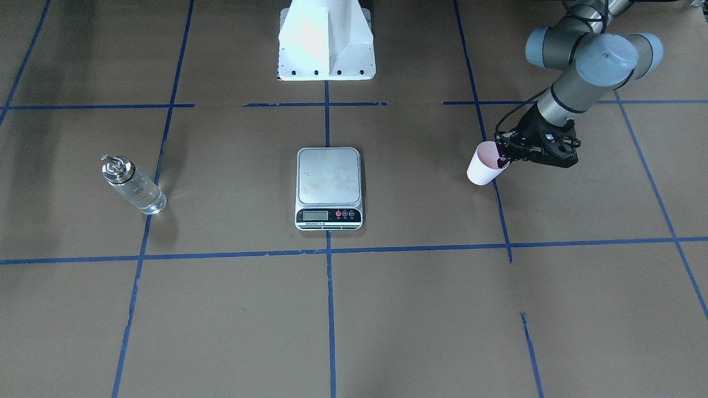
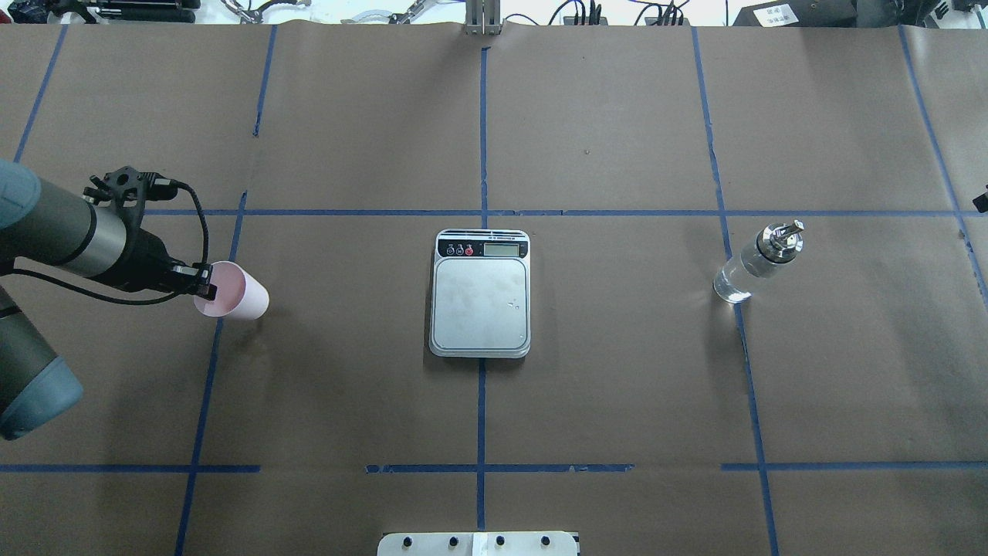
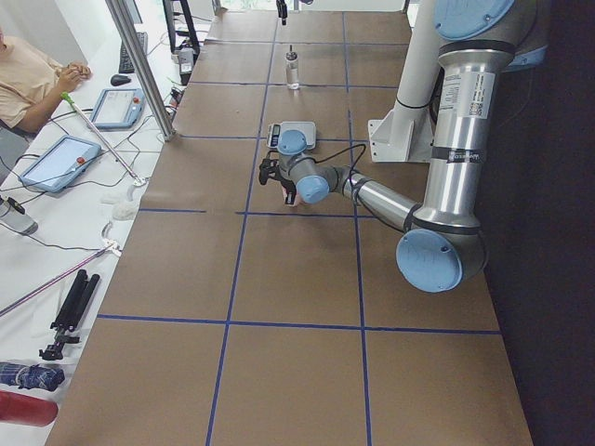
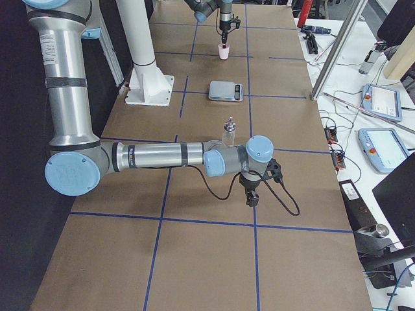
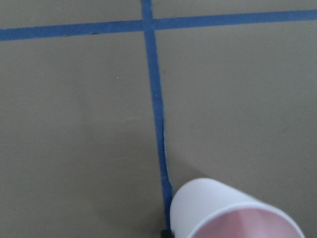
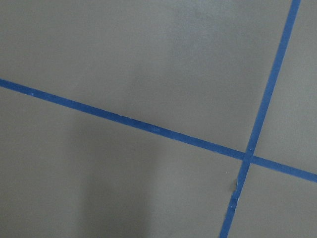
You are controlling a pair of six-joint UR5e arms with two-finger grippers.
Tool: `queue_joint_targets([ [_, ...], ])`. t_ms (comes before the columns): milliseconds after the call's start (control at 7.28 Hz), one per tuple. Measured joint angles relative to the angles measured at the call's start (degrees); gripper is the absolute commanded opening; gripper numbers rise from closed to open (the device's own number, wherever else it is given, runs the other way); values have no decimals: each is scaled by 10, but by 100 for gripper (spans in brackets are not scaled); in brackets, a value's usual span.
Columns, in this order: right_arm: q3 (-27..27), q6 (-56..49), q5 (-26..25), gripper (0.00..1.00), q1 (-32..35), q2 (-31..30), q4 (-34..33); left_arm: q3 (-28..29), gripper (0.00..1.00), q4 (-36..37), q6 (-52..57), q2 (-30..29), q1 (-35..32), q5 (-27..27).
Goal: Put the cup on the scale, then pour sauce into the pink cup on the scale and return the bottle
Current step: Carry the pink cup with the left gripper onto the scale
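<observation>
The pink cup (image 2: 235,292) is well off to the robot's-left side of the scale (image 2: 480,344), taken at its rim by my left gripper (image 2: 207,290). The jaws look pinched shut on the cup wall, one inside the pink mouth and one outside. I cannot tell from any view whether the base is off the brown paper (image 2: 347,386).

The step in hand, as I judge it, is the carry to the scale, whose silver platform (image 2: 478,297) does not yet bear the cup. A rim pinch on a light paper cup is a weak hold. I would lift only enough to clear the scale's edge, cross slowly, and keep the wrist vertical so the cup hangs level. I would aim for the middle of the platform, away from the black strip (image 2: 482,248) with its display and buttons. I would seat the base flat before opening, then rise straight up so the inner jaw does not tip the cup.

The glass bottle (image 2: 752,266) stands well apart on the scale's other side. The right gripper (image 4: 251,194) hangs farther out beyond the bottle; it is wide open.
</observation>
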Motion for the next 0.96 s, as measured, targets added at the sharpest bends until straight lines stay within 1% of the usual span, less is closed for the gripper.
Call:
queue_joint_targets([
  [137, -1, 0, 0, 100, -1, 3, 0, -10, 0, 37, -50, -54, 9, 1],
  [412, -3, -1, 0, 100, -3, 4, 0, -7, 0, 124, -148, -183, 63, 19],
  [549, -5, -1, 0, 100, -3, 3, 1, 0, 0, 143, -177, -225, 86, 43],
  [687, -6, -1, 1, 100, -3, 3, 0, 15, 0, 150, -194, -251, 107, 69],
  [824, -7, -1, 11, 100, -3, 2, 0, 44, 0, 152, -208, -280, 121, 91],
  [961, -10, -1, 26, 100, -3, 1, 0, 75, 0, 153, -216, -305, 129, 101],
])
